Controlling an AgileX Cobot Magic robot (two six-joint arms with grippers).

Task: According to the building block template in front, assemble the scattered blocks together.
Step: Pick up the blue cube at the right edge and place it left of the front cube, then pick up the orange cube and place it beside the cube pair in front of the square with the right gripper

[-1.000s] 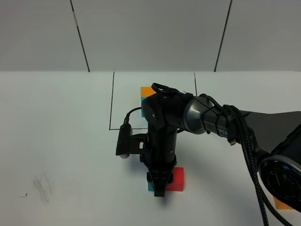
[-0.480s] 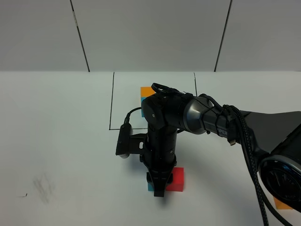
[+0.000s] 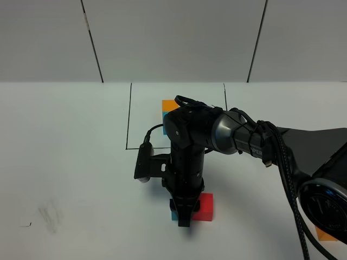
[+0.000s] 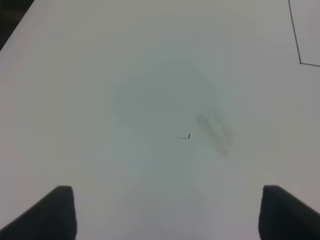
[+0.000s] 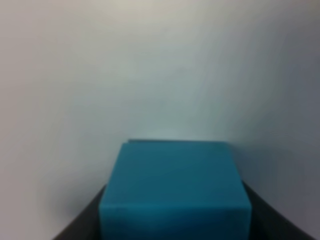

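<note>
I operate in a robotics lab test cell. Indicators: a bare white counter [image 3: 65, 162] marked with a thin black outline [image 3: 130, 116], plain grey wall panels [image 3: 173, 38] behind it, and my black arm [image 3: 233, 132] carrying bundled cables [image 3: 287, 173].

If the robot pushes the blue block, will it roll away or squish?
Probably no rolling: the blue block is a cube with flat faces, so it should slide or sit still. It looks undented in the right end effector, so it is likely stiff. Its matte surface probably grips well.
</note>
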